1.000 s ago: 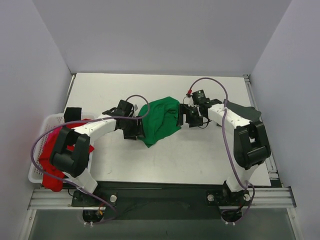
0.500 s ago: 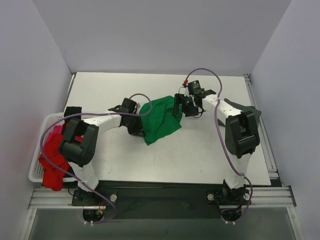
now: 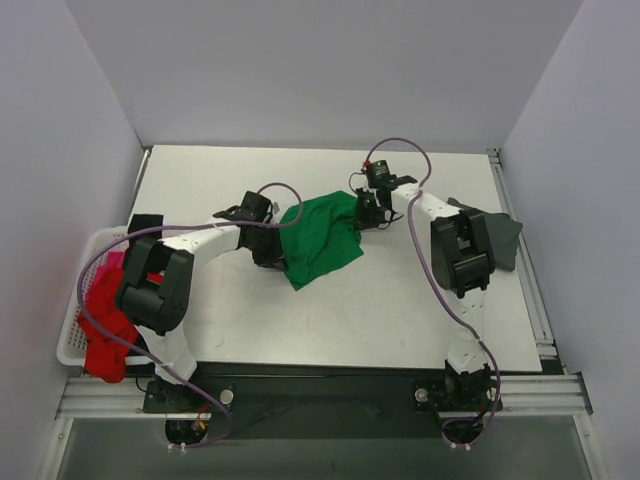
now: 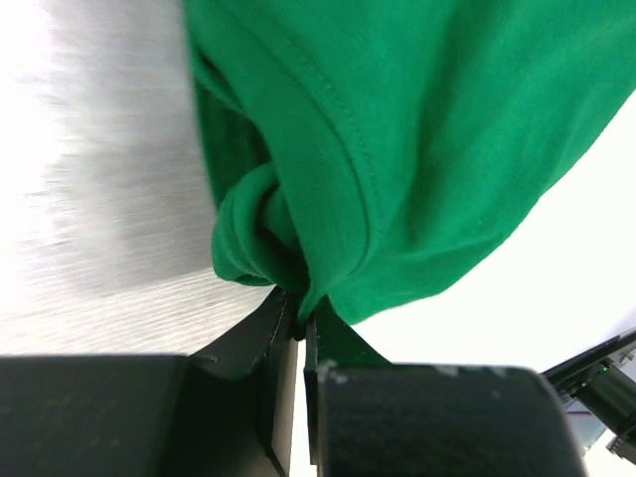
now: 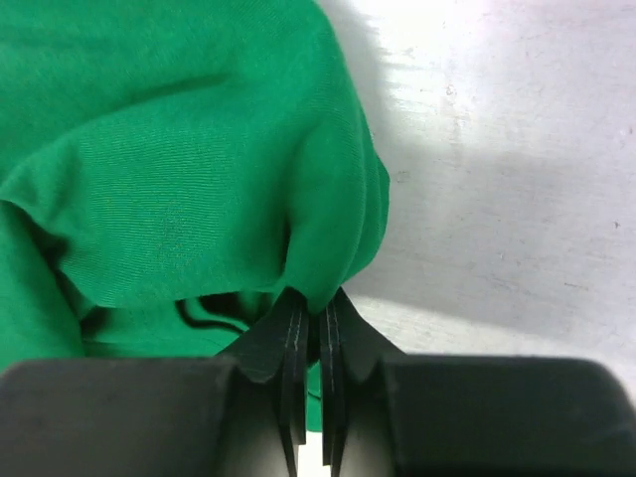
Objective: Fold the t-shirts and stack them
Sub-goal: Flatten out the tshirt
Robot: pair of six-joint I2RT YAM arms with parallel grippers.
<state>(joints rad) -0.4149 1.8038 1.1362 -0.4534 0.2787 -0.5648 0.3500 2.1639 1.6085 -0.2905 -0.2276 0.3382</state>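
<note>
While both grippers pinch it, your bright green cloth t-shirt [image 3: 322, 238] lies crumpled mid-table: left gripper [image 4: 298, 320] clamped on its left hemmed edge, right gripper [image 5: 310, 310] on its right edge. No fold made (red cloth t-shirt [image 3: 105, 345] waits in the white lattice basket [image 3: 68, 340], at left).
</note>
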